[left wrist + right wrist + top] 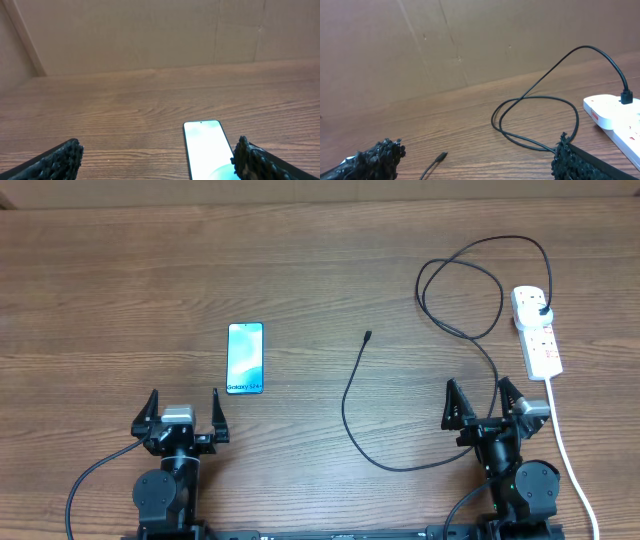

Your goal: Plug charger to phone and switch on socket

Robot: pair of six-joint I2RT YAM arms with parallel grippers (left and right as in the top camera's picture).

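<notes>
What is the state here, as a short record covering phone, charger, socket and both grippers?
phone: flat, screen lit, nothing plugged in
charger: plug seated in the socket; connector tip lies loose, apart from the phone
socket: on the right arm's side; switch state unreadable
left gripper: open, empty, just short of the phone
right gripper: open, empty, beside the charger
</notes>
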